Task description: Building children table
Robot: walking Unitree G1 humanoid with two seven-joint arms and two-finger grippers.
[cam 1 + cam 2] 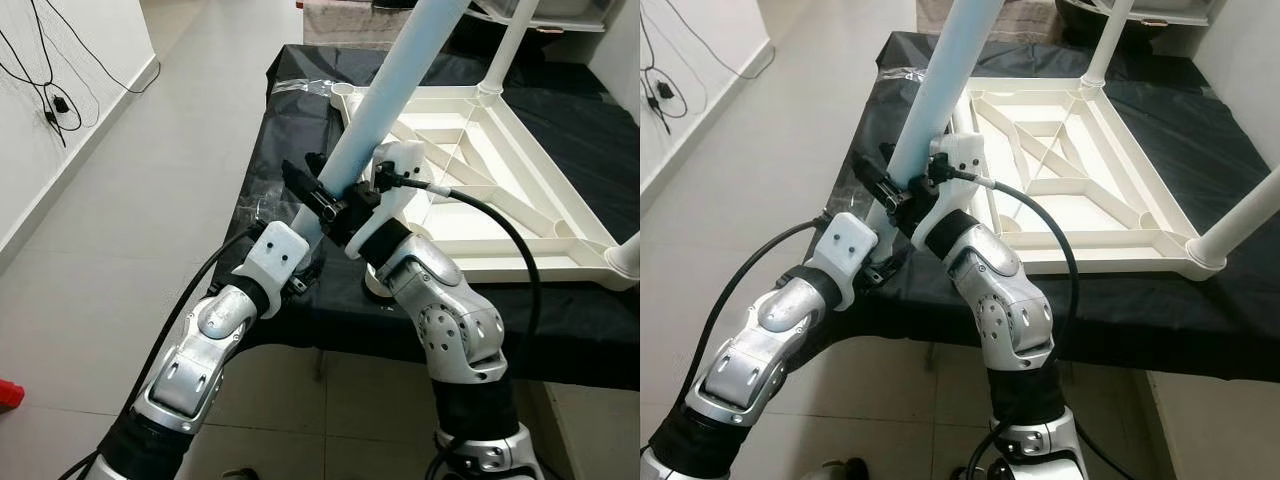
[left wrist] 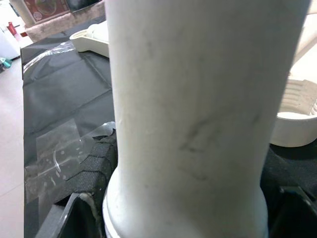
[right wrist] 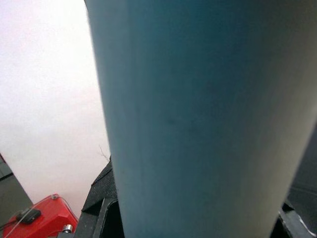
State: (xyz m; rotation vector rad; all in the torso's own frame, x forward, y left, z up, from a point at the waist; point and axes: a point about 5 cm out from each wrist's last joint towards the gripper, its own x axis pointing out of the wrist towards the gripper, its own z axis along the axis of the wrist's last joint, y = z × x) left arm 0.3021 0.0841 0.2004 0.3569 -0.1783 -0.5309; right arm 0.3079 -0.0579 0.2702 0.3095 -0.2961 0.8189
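The children's table top (image 1: 500, 190) lies upside down on the black-covered worktop (image 1: 300, 120), its ribbed underside facing up. Two white legs already stand in its corner sockets: one at the far corner (image 1: 505, 50) and one at the near right corner (image 1: 1240, 225). So part of the assembly looks done, and by my judgement two legs remain to be fitted, as the other far corner has no leg in it.

The leg in hand is a pale blue-white table leg (image 1: 385, 100), tilted, with its upper end running out of the top of the head views. Both arms grip it low down, near the worktop's front edge beside the table top's near left corner. The left end effector (image 1: 302, 250) is clamped on the leg's lower part; its wrist view has the leg's flared bottom end between the black fingers (image 2: 81, 178). The right end effector (image 1: 372, 190) holds the same leg just above and beside the left one, fingers closed around it.

The leg's foot end is held in the air to the left of the near left corner socket (image 1: 345, 95), not seated in it. I judge the task roughly midway: this leg needs fitting, then the remaining one.
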